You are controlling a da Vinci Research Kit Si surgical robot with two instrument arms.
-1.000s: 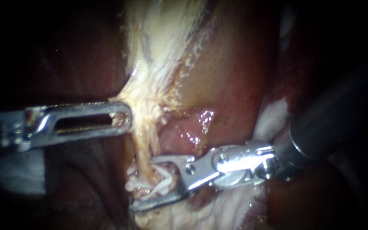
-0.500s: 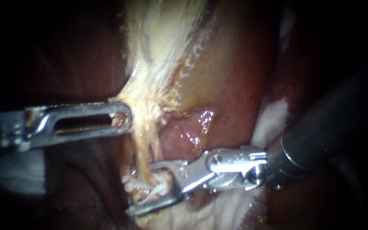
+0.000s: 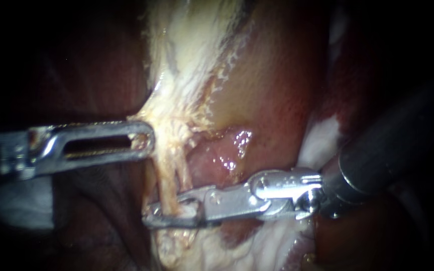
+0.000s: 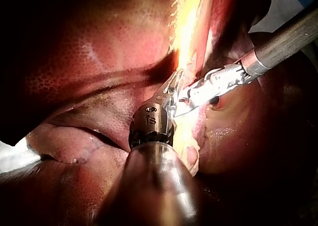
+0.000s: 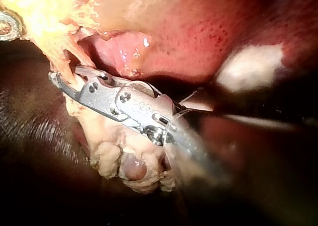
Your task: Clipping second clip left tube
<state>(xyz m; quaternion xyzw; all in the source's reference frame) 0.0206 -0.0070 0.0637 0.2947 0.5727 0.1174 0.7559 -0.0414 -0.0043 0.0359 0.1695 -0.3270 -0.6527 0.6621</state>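
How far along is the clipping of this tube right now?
Done: the right instrument is placed across the tube. In hand: its jaws are closing on the tube, while the left instrument grips the pale tissue above. Left: opening and withdrawing; a white clip can be made out in the right instrument's jaws.

The left instrument point(image 3: 145, 140) reaches in from the left and ends against the top of the tube point(image 3: 169, 175). Lower down, the right instrument point(image 3: 173, 216) comes in from the right, its pincer set across the tube, touching it above and below. The liver point(image 3: 91, 80) lies behind
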